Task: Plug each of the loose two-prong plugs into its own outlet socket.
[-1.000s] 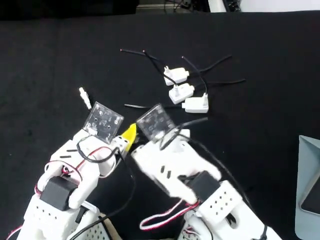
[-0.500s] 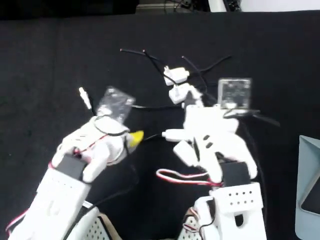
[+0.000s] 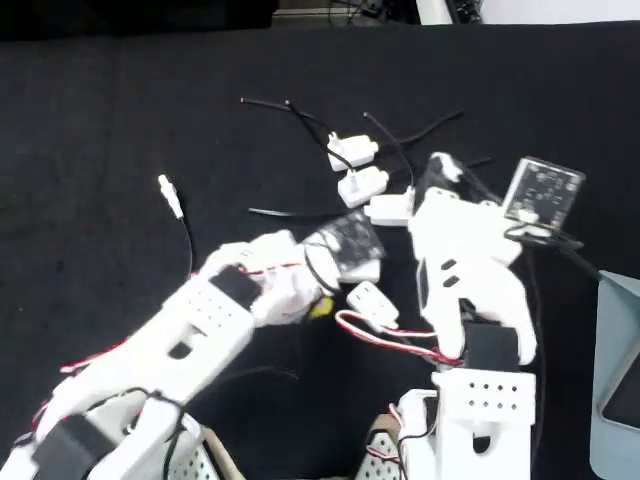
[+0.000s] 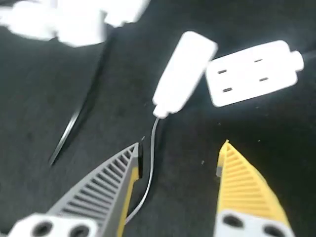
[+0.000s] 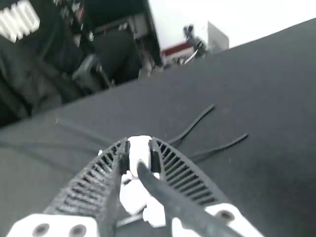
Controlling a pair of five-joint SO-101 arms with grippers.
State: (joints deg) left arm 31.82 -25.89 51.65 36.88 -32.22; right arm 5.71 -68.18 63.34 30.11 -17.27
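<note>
Nearest, the left arm (image 3: 170, 350) stretches from the table's (image 3: 100, 120) front edge toward the middle, and the right arm (image 3: 470, 300) rises from its base just beside it; the left end effector (image 4: 180, 145) hangs low over the black cloth with its grey and yellow fingers spread well apart, holding nothing; a thin cord (image 4: 150, 163) runs on the table between those fingers and up into a corded outlet socket, a long white body lying on its narrow side just past the fingertips; just beside that socket, apart from it, lies another outlet socket (image 4: 252, 73), white, flat, with its two pairs of slots facing up and nothing plugged in; both lie between the two arms; farther back, a row of three outlet sockets (image 3: 362, 185) lies near the table's middle, each with a plug already in it and black cords trailing away, the nearest of them close to the right arm's forward end; off to the left, well apart from them, a small white connector (image 3: 170, 195) lies on its own thin lead; farthest out, the right end effector (image 5: 139, 148) is raised above the table with its fingers drawn in and clamped on a white plug (image 5: 140, 140), whose rounded end sticks out past the fingertips; beyond it, black cords (image 5: 197, 123) lie on the cloth.
</note>
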